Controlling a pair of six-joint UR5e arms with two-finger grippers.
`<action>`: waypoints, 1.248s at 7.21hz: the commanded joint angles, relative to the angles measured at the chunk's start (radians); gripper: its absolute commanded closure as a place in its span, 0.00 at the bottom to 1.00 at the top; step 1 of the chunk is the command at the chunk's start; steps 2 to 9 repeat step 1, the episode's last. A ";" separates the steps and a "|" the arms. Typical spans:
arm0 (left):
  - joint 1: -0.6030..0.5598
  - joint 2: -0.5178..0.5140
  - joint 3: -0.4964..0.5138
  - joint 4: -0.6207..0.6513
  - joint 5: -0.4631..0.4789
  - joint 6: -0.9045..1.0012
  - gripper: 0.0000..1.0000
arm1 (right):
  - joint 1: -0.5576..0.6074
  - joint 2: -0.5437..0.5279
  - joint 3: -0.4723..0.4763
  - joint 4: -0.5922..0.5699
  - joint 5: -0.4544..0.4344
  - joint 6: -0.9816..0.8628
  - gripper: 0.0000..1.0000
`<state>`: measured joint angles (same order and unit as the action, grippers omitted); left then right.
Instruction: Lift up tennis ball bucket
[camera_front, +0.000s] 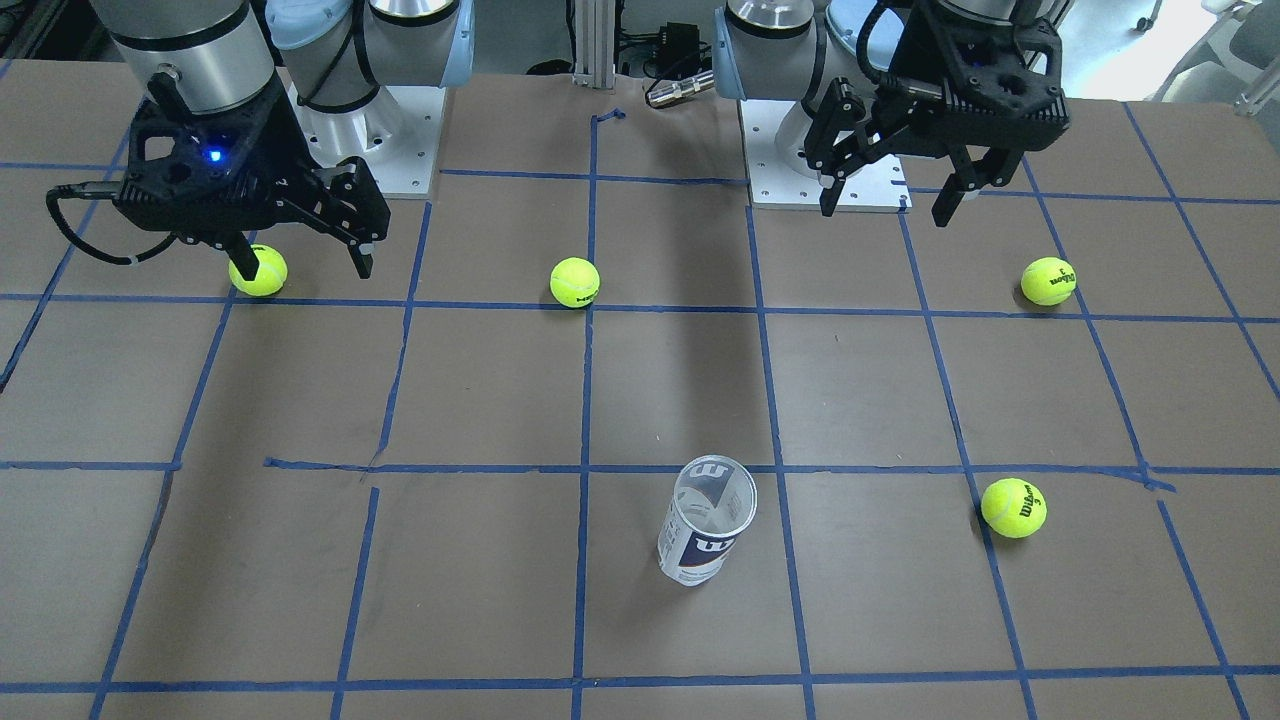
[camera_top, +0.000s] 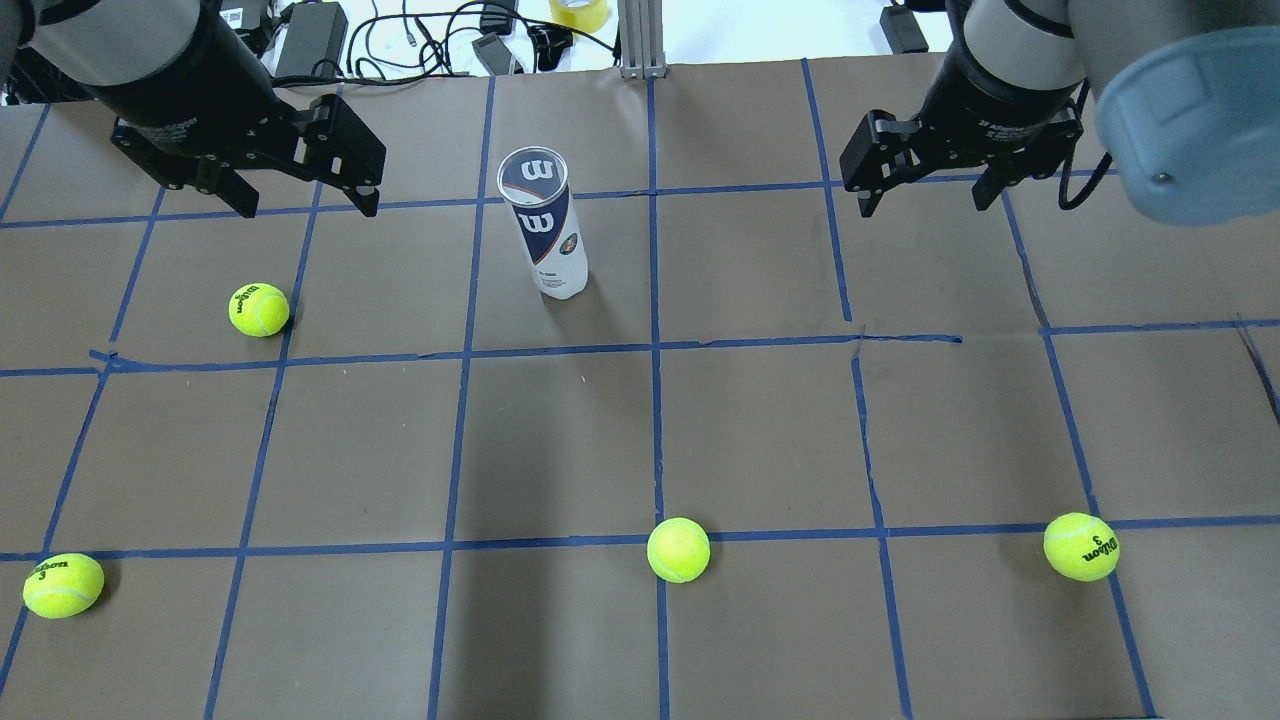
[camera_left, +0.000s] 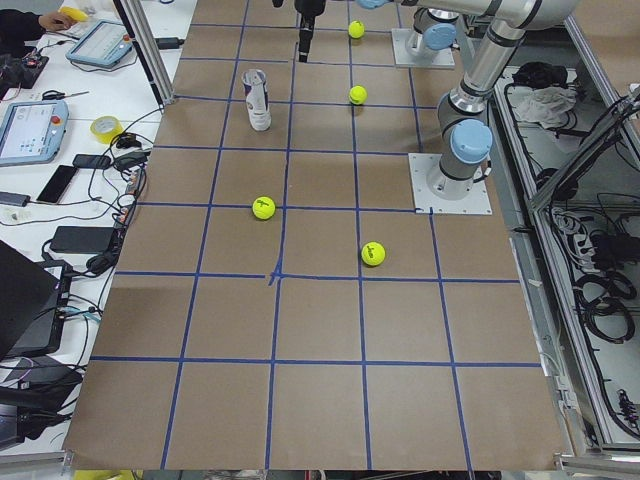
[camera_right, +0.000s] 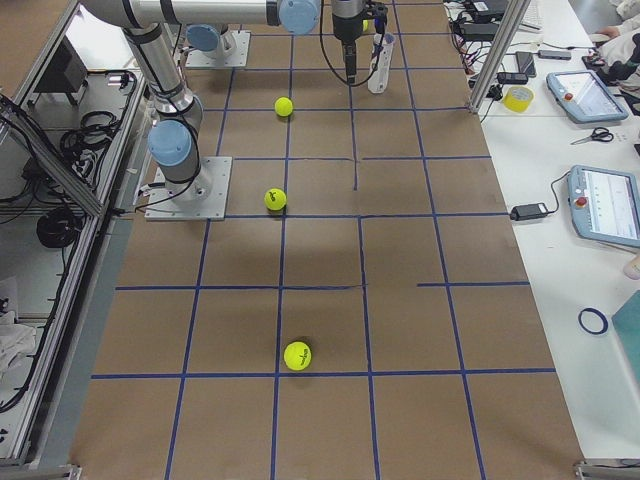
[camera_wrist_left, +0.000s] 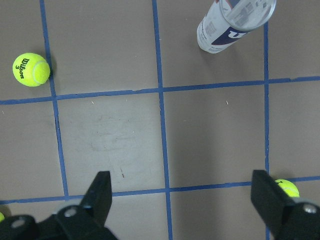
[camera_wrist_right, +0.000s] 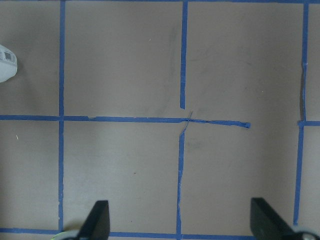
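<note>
The tennis ball bucket (camera_top: 548, 230) is a clear tube with a white and navy label. It stands upright on the brown table, open end up, and also shows in the front view (camera_front: 705, 525) and the left wrist view (camera_wrist_left: 230, 27). Only a sliver of its base (camera_wrist_right: 6, 65) shows in the right wrist view. My left gripper (camera_top: 308, 205) hangs open and empty above the table, to the tube's left and apart from it; it also shows in the front view (camera_front: 887, 210). My right gripper (camera_top: 923, 200) is open and empty, far to the tube's right, and shows in the front view (camera_front: 305, 268).
Several yellow-green tennis balls lie loose on the table, among them one (camera_top: 259, 309) on my left, one (camera_top: 678, 549) in the middle near my base and one (camera_top: 1081, 546) on my right. Blue tape lines grid the table. Cables and devices lie beyond the far edge.
</note>
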<state>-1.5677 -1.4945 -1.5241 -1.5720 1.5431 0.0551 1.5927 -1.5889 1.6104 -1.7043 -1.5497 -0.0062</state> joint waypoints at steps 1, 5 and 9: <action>0.006 -0.001 -0.002 0.000 -0.005 0.003 0.00 | 0.000 0.001 0.000 0.000 0.000 0.000 0.00; 0.006 -0.001 -0.002 0.000 -0.005 0.003 0.00 | 0.000 0.001 0.000 0.000 0.000 0.000 0.00; 0.006 -0.001 -0.002 0.000 -0.005 0.003 0.00 | 0.000 0.001 0.000 0.000 0.000 0.000 0.00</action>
